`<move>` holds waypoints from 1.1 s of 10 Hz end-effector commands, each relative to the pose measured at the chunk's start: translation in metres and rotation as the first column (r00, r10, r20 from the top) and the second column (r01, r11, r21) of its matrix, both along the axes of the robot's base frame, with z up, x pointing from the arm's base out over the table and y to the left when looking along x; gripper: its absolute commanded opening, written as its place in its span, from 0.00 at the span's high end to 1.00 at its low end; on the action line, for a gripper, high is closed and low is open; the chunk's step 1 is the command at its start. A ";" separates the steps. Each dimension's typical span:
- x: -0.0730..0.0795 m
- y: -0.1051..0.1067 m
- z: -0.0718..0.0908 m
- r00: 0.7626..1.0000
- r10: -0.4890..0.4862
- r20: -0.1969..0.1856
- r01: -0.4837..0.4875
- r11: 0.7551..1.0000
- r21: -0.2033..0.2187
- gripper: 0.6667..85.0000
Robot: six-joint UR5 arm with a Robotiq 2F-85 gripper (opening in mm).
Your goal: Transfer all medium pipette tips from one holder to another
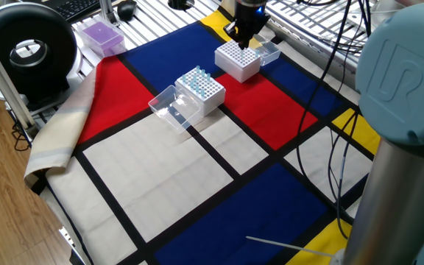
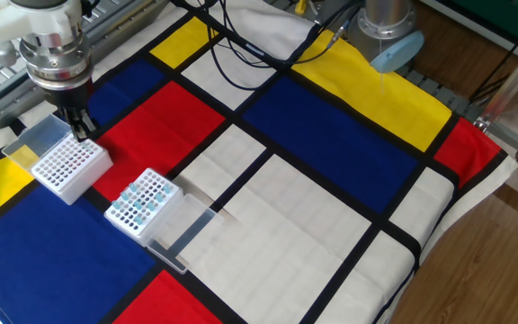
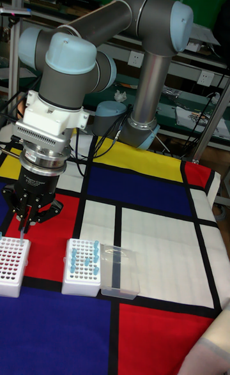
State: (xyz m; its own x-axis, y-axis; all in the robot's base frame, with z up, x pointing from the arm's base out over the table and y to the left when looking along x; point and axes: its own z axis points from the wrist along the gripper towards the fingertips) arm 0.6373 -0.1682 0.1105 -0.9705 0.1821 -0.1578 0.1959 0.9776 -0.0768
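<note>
The medium pipette tips [image 3: 84, 259] are pale blue, translucent little cones standing upright, long axes vertical, in a white rack [image 2: 142, 205] on the checked surface [image 2: 331, 225]. Its clear lid [image 1: 169, 107] lies open beside it. The hand [image 3: 25, 223] hangs over a second white rack [image 1: 238, 60], fingers pinched on one blue tip [image 3: 25, 232].

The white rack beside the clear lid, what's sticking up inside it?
Pale blue pipette tips stand in some holes of that white rack; other holes look empty. Their lower ends are hidden inside the rack. The clear lid lies open alongside.
</note>
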 end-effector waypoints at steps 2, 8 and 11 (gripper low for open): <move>-0.005 0.003 0.007 1.000 -0.008 -0.004 0.008 1.000 0.009 0.97; -0.008 0.005 0.012 1.000 -0.006 -0.010 0.006 1.000 0.004 0.97; -0.008 0.003 0.010 1.000 -0.004 -0.009 0.004 1.000 0.004 0.98</move>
